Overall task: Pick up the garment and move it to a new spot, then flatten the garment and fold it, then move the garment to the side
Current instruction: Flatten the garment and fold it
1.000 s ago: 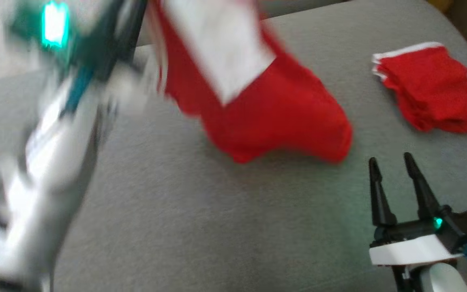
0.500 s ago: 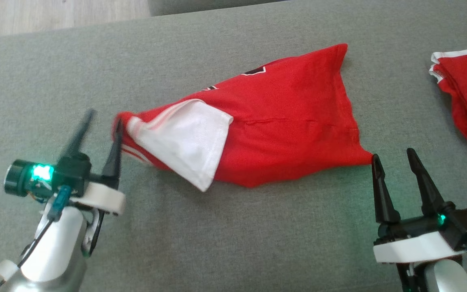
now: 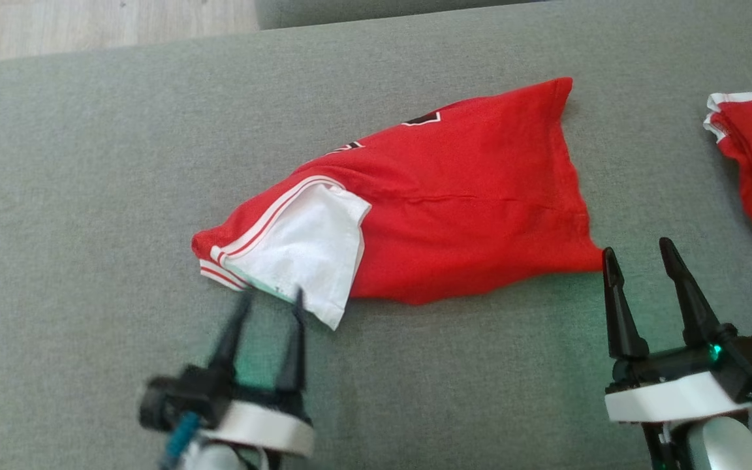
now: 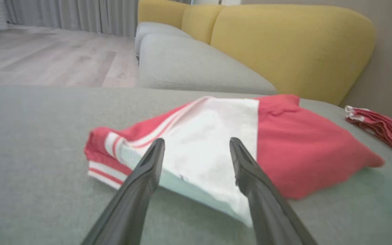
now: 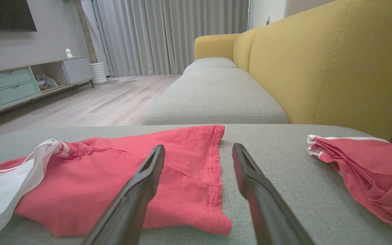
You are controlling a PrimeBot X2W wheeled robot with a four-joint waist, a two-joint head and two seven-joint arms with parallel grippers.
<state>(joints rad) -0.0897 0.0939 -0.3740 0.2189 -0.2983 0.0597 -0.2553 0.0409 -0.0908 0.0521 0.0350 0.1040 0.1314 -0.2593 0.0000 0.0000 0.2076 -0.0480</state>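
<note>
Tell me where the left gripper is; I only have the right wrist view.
Observer: The left gripper is open and holding nothing. Its tips are at the near edge of the white sleeve of the red shirt.
Operator: Confirm whether it touches the sleeve.
Observer: I cannot tell. In the left wrist view the fingers stand apart in front of the sleeve.
Operator: Check the shirt's far side.
Observer: A black print peeks out along the far edge.

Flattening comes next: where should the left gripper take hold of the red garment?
Probably the loose hem of the white sleeve on the red garment, approached low from the near side: that flap lies over the body, edge free, ahead of the left gripper, fingers open.
</note>
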